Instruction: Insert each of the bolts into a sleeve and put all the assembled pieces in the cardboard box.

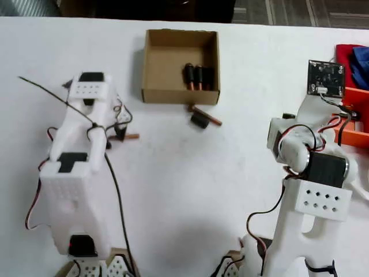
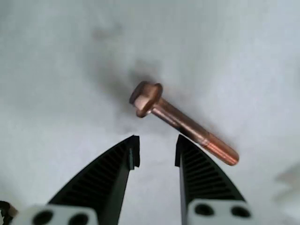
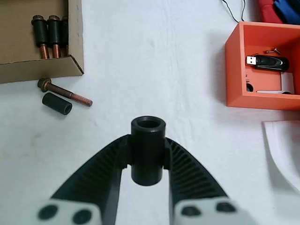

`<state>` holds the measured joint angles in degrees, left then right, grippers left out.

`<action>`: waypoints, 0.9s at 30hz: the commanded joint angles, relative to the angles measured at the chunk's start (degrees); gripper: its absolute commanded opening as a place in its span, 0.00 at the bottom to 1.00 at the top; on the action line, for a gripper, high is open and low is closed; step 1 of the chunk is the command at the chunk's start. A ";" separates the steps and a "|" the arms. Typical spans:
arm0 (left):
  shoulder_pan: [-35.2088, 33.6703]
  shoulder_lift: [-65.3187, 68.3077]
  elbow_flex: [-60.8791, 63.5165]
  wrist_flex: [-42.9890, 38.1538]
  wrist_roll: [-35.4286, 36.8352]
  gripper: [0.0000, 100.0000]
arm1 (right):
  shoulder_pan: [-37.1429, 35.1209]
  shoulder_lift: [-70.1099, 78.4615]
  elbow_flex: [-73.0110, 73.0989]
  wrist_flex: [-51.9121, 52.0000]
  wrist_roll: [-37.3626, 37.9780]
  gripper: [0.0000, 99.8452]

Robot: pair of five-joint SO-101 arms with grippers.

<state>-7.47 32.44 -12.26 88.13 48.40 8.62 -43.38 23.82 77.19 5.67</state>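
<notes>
- My left claw hung with its jaws apart just above a copper bolt that lay flat on the white table. The tips sat nearer the head than the shank. Closing there, I judged, could have pinched the flange and flicked the bolt away.
- The bolt lay slantwise to my jaws. A grip might have taken it crooked, and a tilted bolt would have been hard to line up with a bore.
- My right claw was clamped on a black sleeve with its open bore showing at the end. The sleeve was smooth and round, so an off-centre push from a bolt could have twisted it or slid it through the pads.
- A second bolt and a loose sleeve lay close together just outside the cardboard box. A careless sweep toward the box could have scattered them.
- Assembled pieces lay inside the box by one wall. Another one released too early might have struck the rim and fallen outside.
</notes>
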 commanded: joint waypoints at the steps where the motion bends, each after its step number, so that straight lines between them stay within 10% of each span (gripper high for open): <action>1: 0.18 1.23 -2.95 -0.88 0.53 0.15 | -0.48 -1.54 -0.18 -0.92 -0.53 0.02; 27: 0.35 3.87 -21.58 5.71 0.79 0.15 | -0.48 -1.10 -0.18 -1.27 -0.53 0.02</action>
<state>-7.47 39.38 -31.34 95.96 48.40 8.62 -43.38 23.82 77.19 5.67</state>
